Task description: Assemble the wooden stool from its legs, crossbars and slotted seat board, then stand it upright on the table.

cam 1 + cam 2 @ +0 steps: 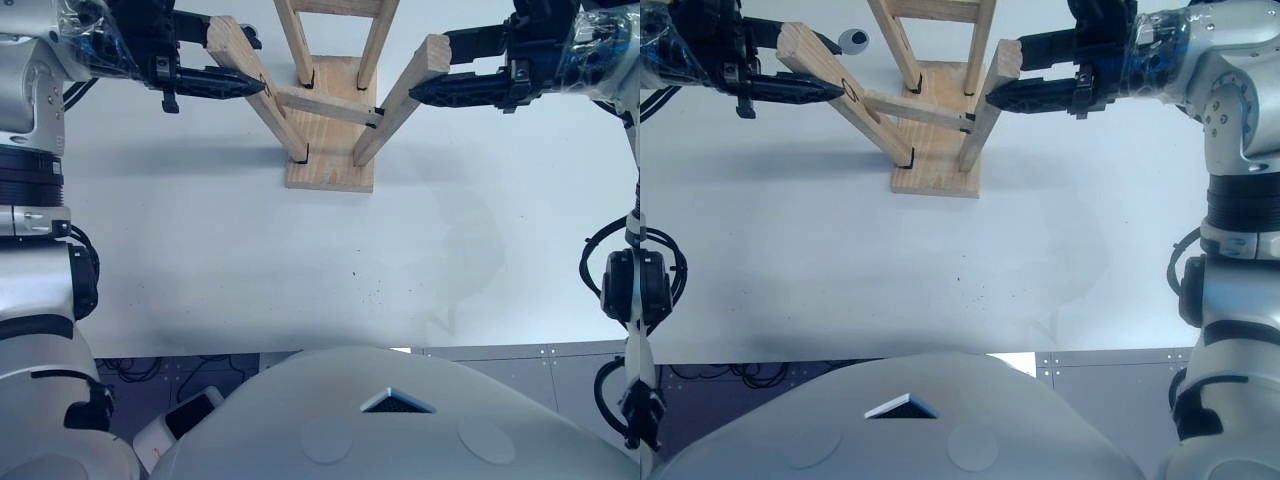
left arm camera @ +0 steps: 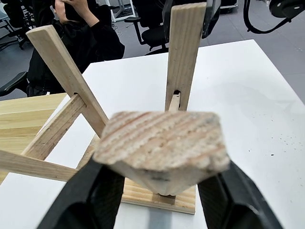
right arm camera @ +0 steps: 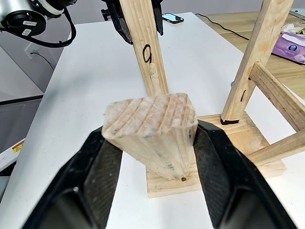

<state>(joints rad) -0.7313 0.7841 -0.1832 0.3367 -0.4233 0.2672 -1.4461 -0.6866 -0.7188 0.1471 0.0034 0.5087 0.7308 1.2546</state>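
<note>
The wooden stool lies upside down at the far middle of the white table, its slotted seat board (image 1: 330,160) flat and its legs pointing up. A crossbar (image 1: 325,105) joins the two near legs. My left gripper (image 1: 215,60) is shut on the top of the near left leg (image 1: 255,85), whose end grain (image 2: 162,140) sits between the black fingers (image 2: 93,191). My right gripper (image 1: 440,75) is shut on the top of the near right leg (image 1: 400,100), with its cut end (image 3: 152,126) held between the fingers (image 3: 219,167). Two far legs (image 1: 297,40) rise behind with their own crossbar.
A small grey round object (image 1: 852,40) lies on the table beyond the left leg. A wooden bench (image 2: 24,119) stands next to the table's far side. The near half of the table (image 1: 320,270) is bare white surface down to its front edge.
</note>
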